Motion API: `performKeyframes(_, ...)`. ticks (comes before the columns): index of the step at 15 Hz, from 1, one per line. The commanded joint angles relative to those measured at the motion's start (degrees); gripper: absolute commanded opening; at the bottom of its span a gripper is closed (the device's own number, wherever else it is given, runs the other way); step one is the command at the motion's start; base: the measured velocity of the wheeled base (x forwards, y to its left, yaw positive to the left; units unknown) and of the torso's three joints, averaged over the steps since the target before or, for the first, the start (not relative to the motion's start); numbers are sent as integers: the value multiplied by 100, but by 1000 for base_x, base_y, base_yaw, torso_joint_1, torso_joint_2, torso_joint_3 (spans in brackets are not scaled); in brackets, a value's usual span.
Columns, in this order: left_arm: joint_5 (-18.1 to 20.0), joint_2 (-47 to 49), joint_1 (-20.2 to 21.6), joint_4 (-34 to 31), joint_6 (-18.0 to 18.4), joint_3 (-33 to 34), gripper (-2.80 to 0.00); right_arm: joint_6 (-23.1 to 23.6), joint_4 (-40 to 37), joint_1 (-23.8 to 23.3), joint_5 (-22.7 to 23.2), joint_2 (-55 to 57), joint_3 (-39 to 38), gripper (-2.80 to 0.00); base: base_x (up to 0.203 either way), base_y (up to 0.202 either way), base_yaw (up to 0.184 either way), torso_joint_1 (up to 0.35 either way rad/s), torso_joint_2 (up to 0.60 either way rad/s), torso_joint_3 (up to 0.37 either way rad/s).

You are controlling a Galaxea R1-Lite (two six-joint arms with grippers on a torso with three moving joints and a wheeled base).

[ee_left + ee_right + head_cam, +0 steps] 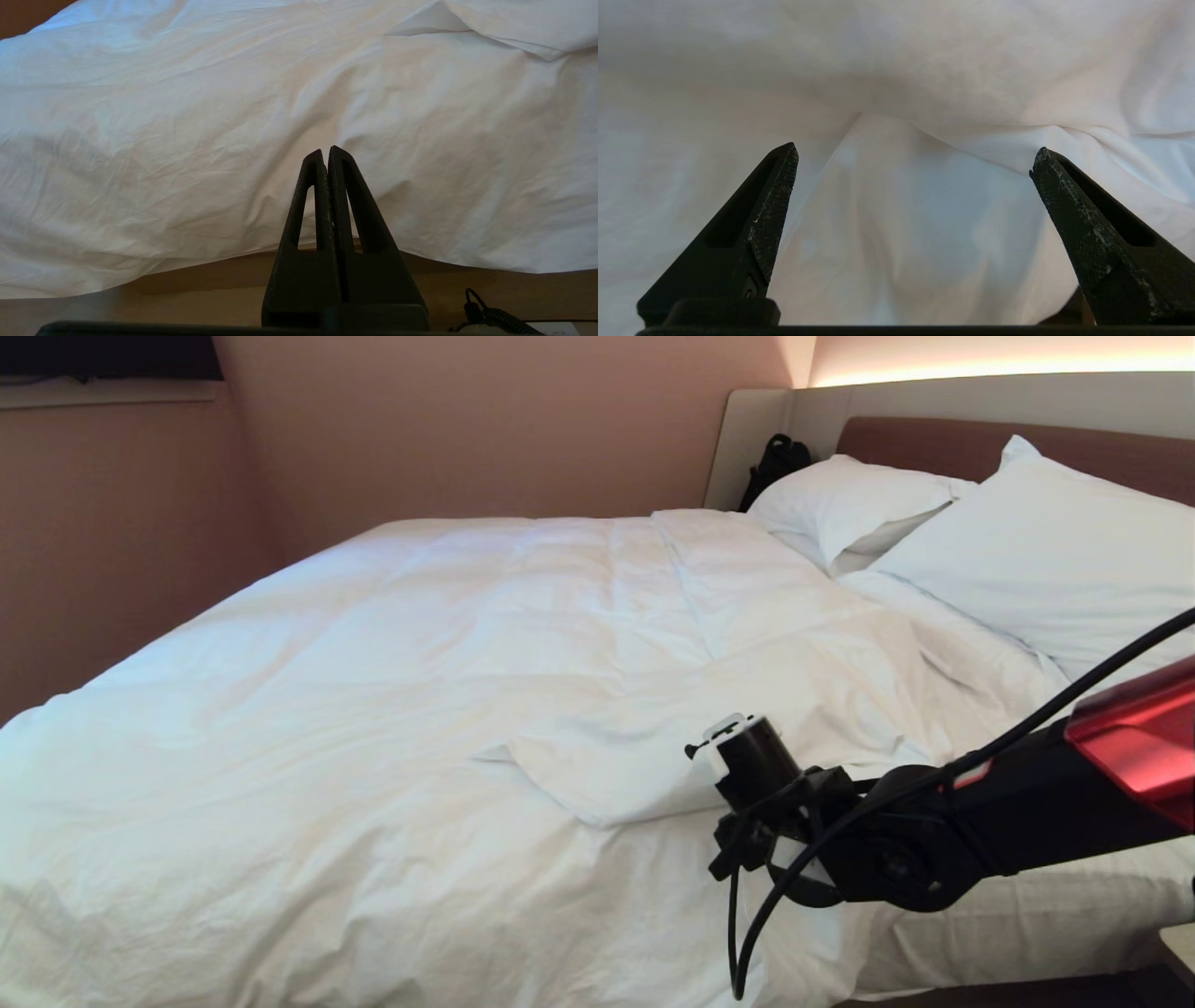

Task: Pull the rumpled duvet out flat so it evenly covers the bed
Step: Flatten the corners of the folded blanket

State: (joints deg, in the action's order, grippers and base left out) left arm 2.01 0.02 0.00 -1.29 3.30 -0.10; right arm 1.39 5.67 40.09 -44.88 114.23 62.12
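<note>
The white duvet (392, 709) lies over most of the bed (924, 443), creased, with one corner flap (597, 775) folded back on itself near the front right. My right arm (980, 821) reaches in from the right and its wrist hangs just beside that flap. In the right wrist view the right gripper (915, 154) is wide open, and the folded white cloth (924, 224) lies between and beyond its fingers (777, 196), with nothing gripped. The left gripper (325, 151) is shut and empty, parked low and facing the duvet's hanging side (187, 140).
Two white pillows (850, 504) (1055, 551) lean on the brown headboard. A black bag (775, 462) sits in the far corner behind them. Pink walls (121, 551) close in the bed's left and far sides. Wooden floor (140, 303) shows below the duvet's hem.
</note>
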Motion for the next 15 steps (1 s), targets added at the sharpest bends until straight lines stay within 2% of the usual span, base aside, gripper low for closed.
performKeyframes(1,1,-2,0,-3,4,1,-280,28,-14,52,-275,-67,-15,0,0,0,0,0,0,0)
performKeyframes(13,1,-2,0,-3,4,1,-280,178,48,-194,-469,399,81,0,0,0,0,0,0,0)
performKeyframes(15,1,-2,0,-3,4,1,-280,321,433,-214,-477,448,32,0,0,0,0,0,0,0)
